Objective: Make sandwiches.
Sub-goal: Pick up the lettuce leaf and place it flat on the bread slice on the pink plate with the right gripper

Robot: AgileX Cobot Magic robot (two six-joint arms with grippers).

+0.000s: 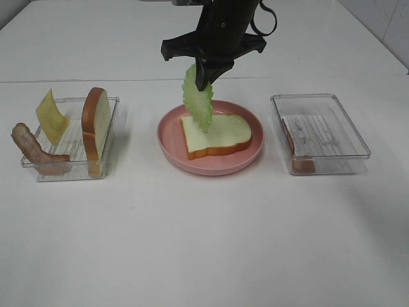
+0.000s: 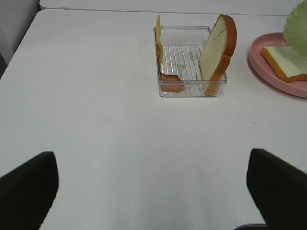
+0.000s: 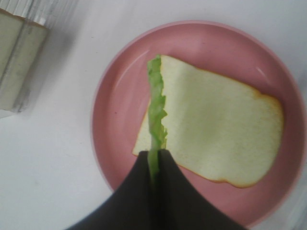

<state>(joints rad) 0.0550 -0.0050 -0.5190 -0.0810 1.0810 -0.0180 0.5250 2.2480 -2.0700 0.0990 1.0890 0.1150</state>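
**item 1:** green ruffled toy lettuce leaf (image 1: 198, 97). it hangs edge-down from the right gripper (image 1: 206, 78). the black jaws are clenched on its upper end. its lower tip reaches the slice beneath; whether it touches cannot be told.

**item 2:** white toy bread slice with orange-brown crust (image 1: 220, 134). it lies flat directly under that gripper, inside the round pink plate (image 1: 167, 137). its top face is bare, and the leaf hangs over one end of it, not the middle.

**item 3:** left gripper (image 2: 151, 158). jaws spread wide, holding nothing, over the bare white table (image 1: 192, 243) and well apart from the plate.

**item 4:** clear plastic tray (image 1: 114, 121), ahead of the left gripper. it holds:
- a second crusted bread slice (image 1: 96, 125), standing on edge
- a yellow cheese square (image 1: 51, 116), leaning
- a brown meat strip (image 1: 35, 148), propped at a corner

**item 5:** second clear plastic tray (image 1: 319, 131), on the right gripper's outer side. a brown-edged piece sits at one end, too little shown to name.

**step in hand:** judged to be laying the lettuce on the base slice as the first filling. cheese, meat and top slice are not yet placed.

**next move:** likely lower while drawing across the slice, so the leaf folds flat instead of standing, then let go. released from here, it could slide off onto the plate.
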